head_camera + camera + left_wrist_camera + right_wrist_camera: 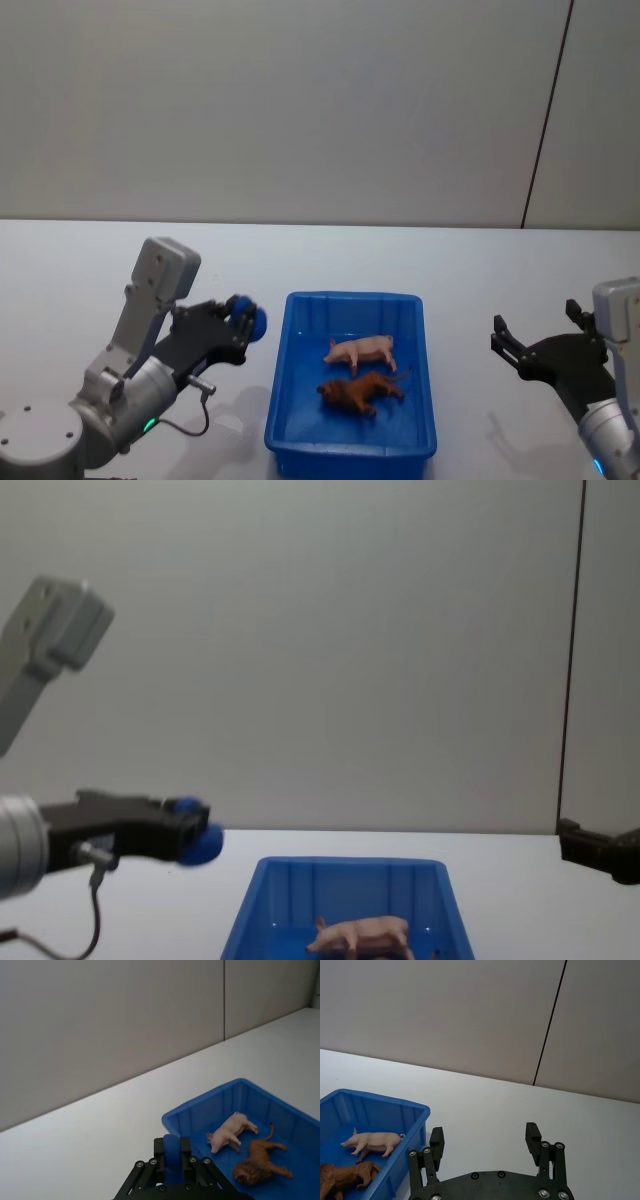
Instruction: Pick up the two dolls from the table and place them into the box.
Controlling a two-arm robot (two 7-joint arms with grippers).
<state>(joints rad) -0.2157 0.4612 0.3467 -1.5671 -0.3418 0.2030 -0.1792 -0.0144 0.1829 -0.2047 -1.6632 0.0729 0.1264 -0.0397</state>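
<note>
white table (pixel 80 260) under a plain grey wall. on the left, the left gripper (pixel 246 322) hangs just beside the box (pixel 300 420), its black fingers clenched on a blue object. inside the box lie two dolls, the pink pig (pixel 362 351) and the brown animal (pixel 360 391), side by side. on the right, the right gripper (pixel 535 335) hovers released and bare. judged from this, the task looks unfinished.

plain grey wall (pixel 300 100) behind, dark vertical seam (pixel 548 110) at right.

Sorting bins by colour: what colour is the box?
Bright blue box, clearest in the head view.
</note>
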